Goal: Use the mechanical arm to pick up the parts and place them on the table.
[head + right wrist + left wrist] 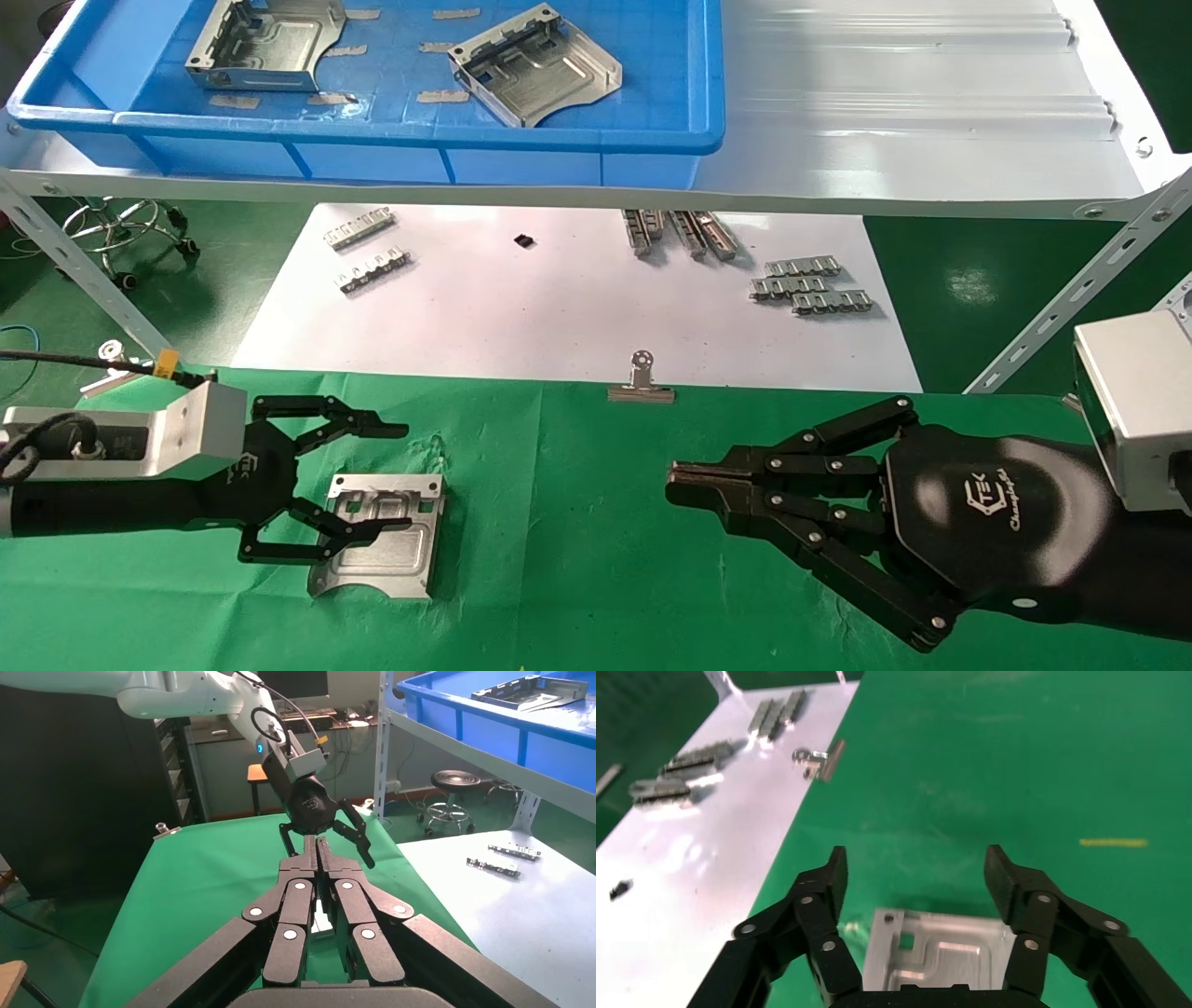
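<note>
Green cloth covers the table (577,522), where one part (382,531) lies flat beneath my left gripper (358,485), fingers spread, gripping nothing. Two more parts (535,65) wait in the blue bin (410,140). I judge them stiff, light and slippery; raised edges suit gripping. My right gripper (684,486) hovers clenched, empty. Only its wrist view shows the room behind.

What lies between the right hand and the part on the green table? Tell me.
Only bare green cloth of the table: in the head view nothing sits between the shut right hand and the part, which lies under the open left hand.
</note>
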You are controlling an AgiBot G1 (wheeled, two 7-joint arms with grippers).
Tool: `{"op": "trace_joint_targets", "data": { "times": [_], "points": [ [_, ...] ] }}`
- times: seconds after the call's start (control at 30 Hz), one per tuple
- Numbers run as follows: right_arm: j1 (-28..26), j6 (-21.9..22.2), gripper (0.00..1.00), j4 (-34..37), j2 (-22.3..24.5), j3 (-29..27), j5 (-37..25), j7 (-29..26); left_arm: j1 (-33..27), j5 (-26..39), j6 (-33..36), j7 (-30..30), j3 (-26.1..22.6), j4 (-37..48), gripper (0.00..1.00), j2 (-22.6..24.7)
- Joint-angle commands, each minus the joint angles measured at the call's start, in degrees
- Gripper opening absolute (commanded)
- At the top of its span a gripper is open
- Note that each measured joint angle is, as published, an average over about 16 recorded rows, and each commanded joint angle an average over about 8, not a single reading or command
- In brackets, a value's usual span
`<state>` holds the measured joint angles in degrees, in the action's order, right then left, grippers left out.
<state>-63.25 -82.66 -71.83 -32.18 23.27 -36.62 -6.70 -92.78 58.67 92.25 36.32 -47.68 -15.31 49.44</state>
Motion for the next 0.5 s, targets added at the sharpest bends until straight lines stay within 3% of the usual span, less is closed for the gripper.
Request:
{"op": "trace_joint_targets", "data": {
  "times": [0.03,0.5],
  "points": [
    [0.0,0.0,1.0,0.0,0.0,0.0,0.0,0.0,0.6,-0.2,-0.1,-1.3,0.9,-1.0,1.0,-0.1],
    [0.0,0.0,1.0,0.0,0.0,0.0,0.0,0.0,8.5,-4.5,-1.8,-13.2,8.9,-15.9,1.0,-3.9]
  ]
}}
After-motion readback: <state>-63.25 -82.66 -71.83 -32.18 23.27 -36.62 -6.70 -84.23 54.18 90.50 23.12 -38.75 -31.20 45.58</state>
